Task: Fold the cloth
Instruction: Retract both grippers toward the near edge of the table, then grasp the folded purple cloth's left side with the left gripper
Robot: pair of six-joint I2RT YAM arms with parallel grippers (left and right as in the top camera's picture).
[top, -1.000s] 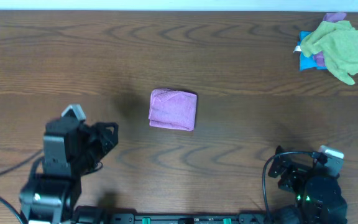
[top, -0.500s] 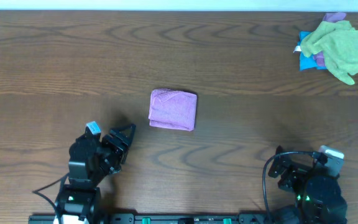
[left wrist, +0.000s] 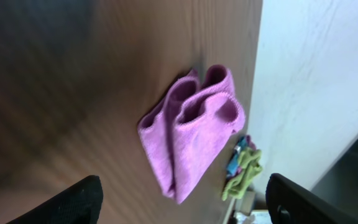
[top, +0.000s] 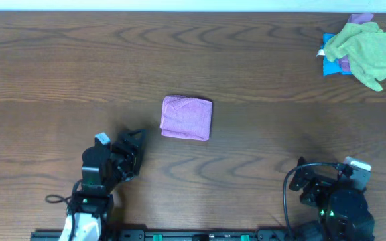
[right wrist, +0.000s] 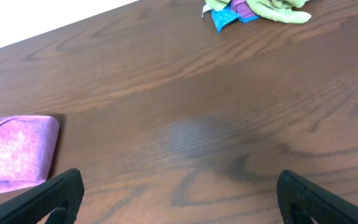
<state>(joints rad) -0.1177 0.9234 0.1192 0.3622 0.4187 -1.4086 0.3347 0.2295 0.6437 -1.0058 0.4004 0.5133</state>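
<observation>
The cloth (top: 187, 118) lies folded into a small lilac block at the middle of the table, touched by neither gripper. In the left wrist view the cloth (left wrist: 191, 130) shows its looped folded edges. My left gripper (top: 137, 152) hovers near the front left, a short way from the cloth and pointing toward it. Its jaws are open and hold nothing; both dark fingers show at the frame's bottom. My right gripper (right wrist: 179, 199) rests at the front right, open wide and empty. From there the cloth (right wrist: 14, 152) sits far to the left.
A heap of other cloths sits at the back right corner: a yellow-green one (top: 367, 50) on top of a blue one (top: 328, 65). The table's far edge meets a white wall (left wrist: 316, 74).
My left arm has come down toward the table and swung right, facing the cloth, and its jaws have opened. The cloth and the right arm have not moved.
</observation>
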